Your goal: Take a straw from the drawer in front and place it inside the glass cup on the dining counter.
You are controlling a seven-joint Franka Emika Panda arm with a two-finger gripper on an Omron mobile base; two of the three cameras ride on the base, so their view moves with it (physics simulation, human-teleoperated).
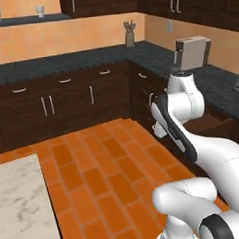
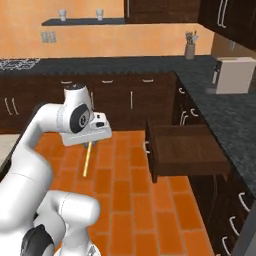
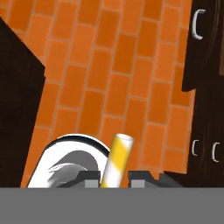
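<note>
**Carrying the Straw from the Drawer to the Dining Counter**

The dining counter (image 1: 19,208) lies at the lower left of the left base view, its marble corner apart from my arm across the brick floor (image 1: 104,172). The glass cup is not visible to me here, so I must bring it into sight before committing to a descent.

The drawer (image 2: 186,150) stands pulled out at my right, and I am clear of it.

My claw (image 2: 91,141) hangs over the floor, pinching the straw (image 2: 87,159) near its upper end; the straw hangs below it, nearly upright with a slight tilt. In the hand view the straw (image 3: 117,159) rises between my fingertips (image 3: 89,183).

Procedure, as I judge it:
1. Hold the pinch constant; the straw is thin and could slip or swing.
2. Swing slowly toward the counter.
3. Keep the straw vertical, lower end leading.
4. Centre it over the cup mouth before releasing.
</note>
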